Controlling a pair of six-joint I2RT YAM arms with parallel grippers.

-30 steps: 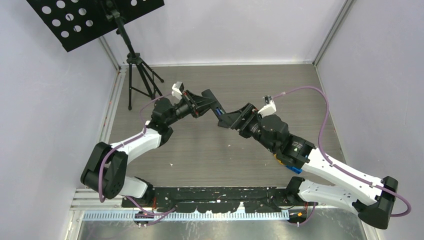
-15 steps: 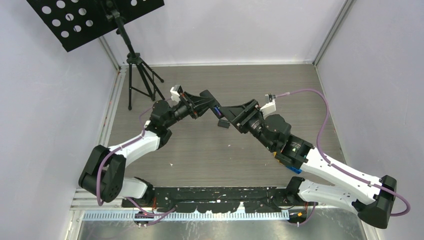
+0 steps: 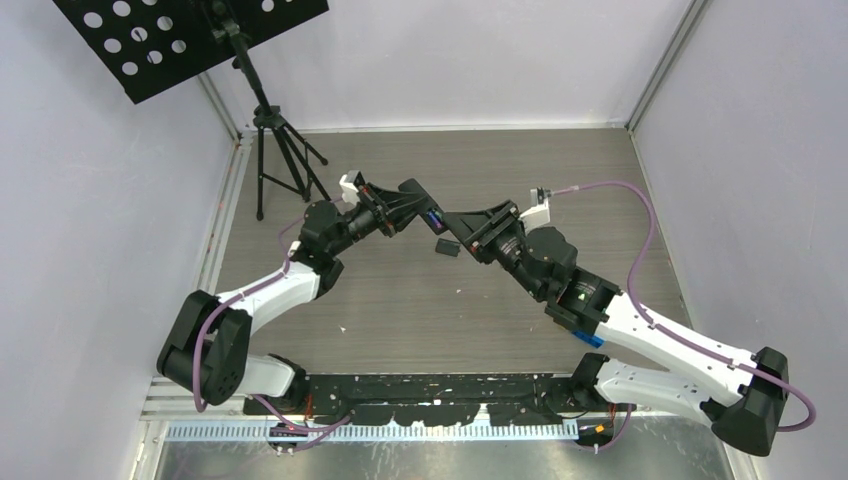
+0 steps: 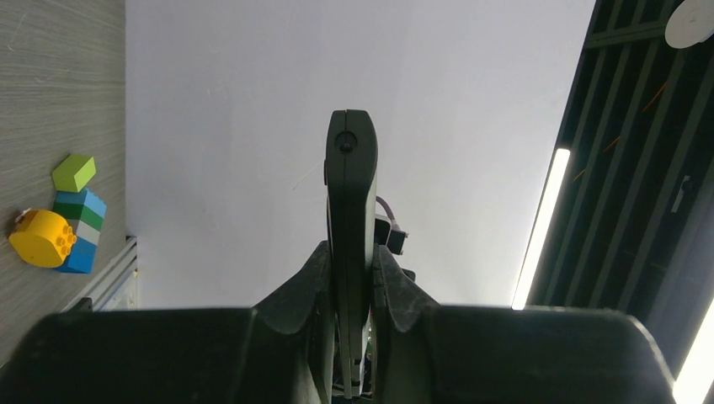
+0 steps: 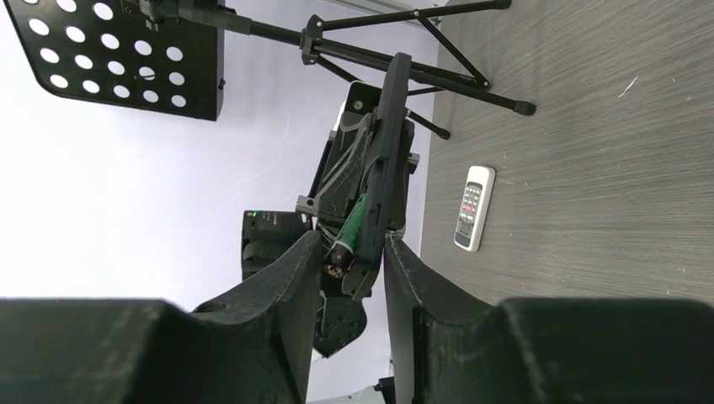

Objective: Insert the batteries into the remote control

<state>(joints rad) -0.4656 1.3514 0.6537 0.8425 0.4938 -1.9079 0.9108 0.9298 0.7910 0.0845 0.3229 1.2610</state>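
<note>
The battery [image 5: 354,220] was small, round and dark green. It sat in the thin black remote [image 4: 351,194], up in the air. The left gripper [image 4: 351,273] held the remote tight. The right gripper [image 5: 352,244] had both between its fingers; we could not tell if it squeezed.

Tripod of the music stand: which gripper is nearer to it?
Left. The left gripper, clamped on the black remote, sits between the tripod and the right gripper, which faces it from the side away from the tripod.
</note>
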